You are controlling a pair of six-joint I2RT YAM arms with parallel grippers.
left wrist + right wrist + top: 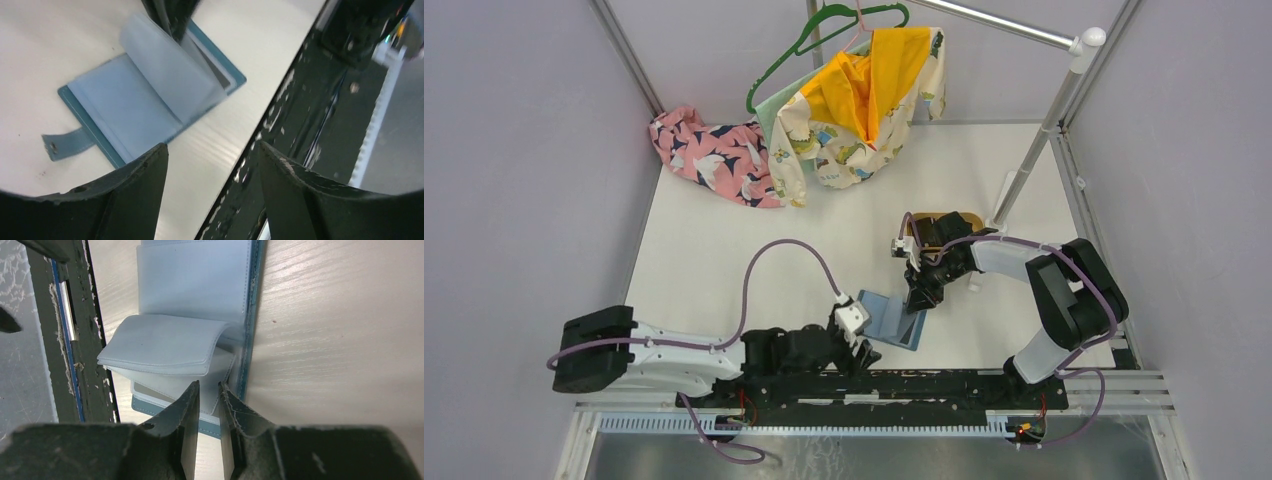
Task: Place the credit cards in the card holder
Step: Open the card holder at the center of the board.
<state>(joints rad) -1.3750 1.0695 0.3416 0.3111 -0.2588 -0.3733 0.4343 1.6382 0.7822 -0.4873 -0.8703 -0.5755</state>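
**A:** The small teal-blue folding card holder (892, 318) of soft leather-like material lay open and flat on the white desk (714, 250). It was down at the near edge, right between the two arms. Its snap tab (64, 143) was flopped out to one side.

**B:** And the left hand (211, 147)?

**A:** Released. The left wrist view showed its fingers spread wide with nothing between them, hovering just near of the holder and off it.

**B:** So the right hand (208, 385) was the busy one.

**A:** Yes, it was down on the far half of the holder, tips in among the clear plastic sleeves (170, 70). One bunch of sleeves stood bowed up off the page. The jaws were nearly together with only a thin slit between them. Whether they had nipped a sleeve, held a card on edge, or held nothing, I couldn't tell.

**B:** Any credit cards in view?

**A:** No loose one that I could make out. A grey strip (223, 76) showed inside one of the lower sleeves, and I'd judge that to be a card already seated, but not with confidence. The oval tan wooden tray (965, 215) sat farther back under the right arm. The arm covered most of it, so its contents were hidden.

**B:** Your read on progress?

**A:** Mid-task, I'd say. The holder was open, the sleeves were being worked, and perhaps one card was in. How many remained couldn't be counted. As I judged it, the tricky part was keeping a floppy sleeve's mouth open while a thin card slid in, since the holder could skid on that smooth desk with the left hand off it.
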